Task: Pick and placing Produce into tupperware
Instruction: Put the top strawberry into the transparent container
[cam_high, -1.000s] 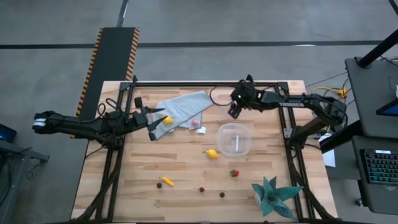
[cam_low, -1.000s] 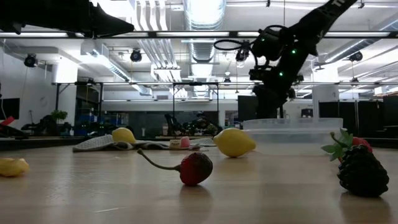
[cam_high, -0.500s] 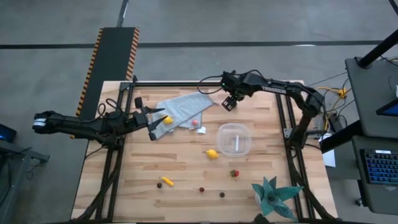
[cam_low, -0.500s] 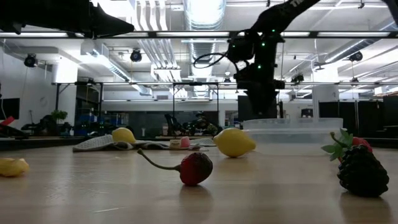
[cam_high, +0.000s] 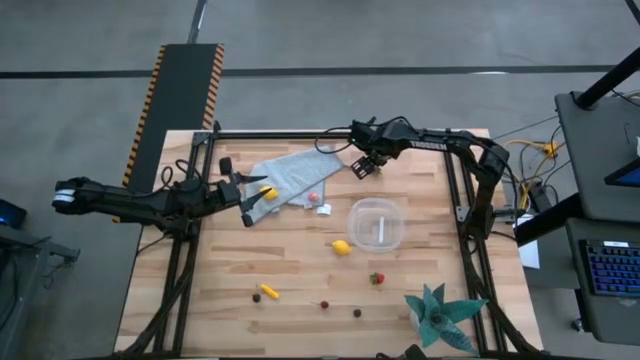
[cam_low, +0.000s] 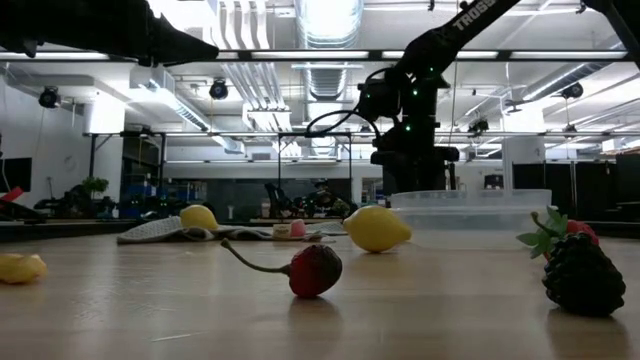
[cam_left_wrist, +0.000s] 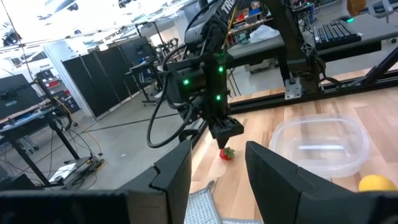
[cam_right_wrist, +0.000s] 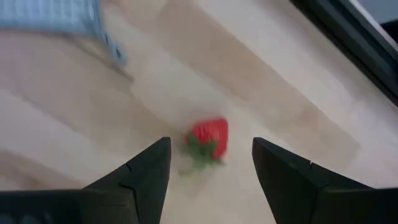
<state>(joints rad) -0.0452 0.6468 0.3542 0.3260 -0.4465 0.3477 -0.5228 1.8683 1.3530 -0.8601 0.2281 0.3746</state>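
My right gripper (cam_high: 362, 166) hangs open near the table's far edge, fingers pointing down. A small red strawberry (cam_right_wrist: 209, 139) lies on the wood below it, between the two fingers in the right wrist view and apart from them; the left wrist view shows this strawberry (cam_left_wrist: 227, 153) under the gripper too. My left gripper (cam_high: 248, 200) is open over the grey-blue cloth (cam_high: 295, 172), beside a yellow lemon (cam_high: 268, 192). The clear tupperware (cam_high: 376, 222) stands mid-table. Another lemon (cam_high: 342, 247), a strawberry (cam_high: 377, 278), an orange stick (cam_high: 268, 292) and dark round bits (cam_high: 357, 312) lie on the near half.
A small red piece (cam_high: 314, 197) and a white block (cam_high: 323, 209) sit at the cloth's edge. A teal spiky plant (cam_high: 440, 315) stands at the near right corner. Black frame rails (cam_high: 330, 134) run along the far edge and both sides.
My right gripper has moved toward the table's left along the far edge, away from the tupperware's far side, and now stands over the strawberry by the cloth's corner. My left arm has kept still, and nothing on the table has shifted.
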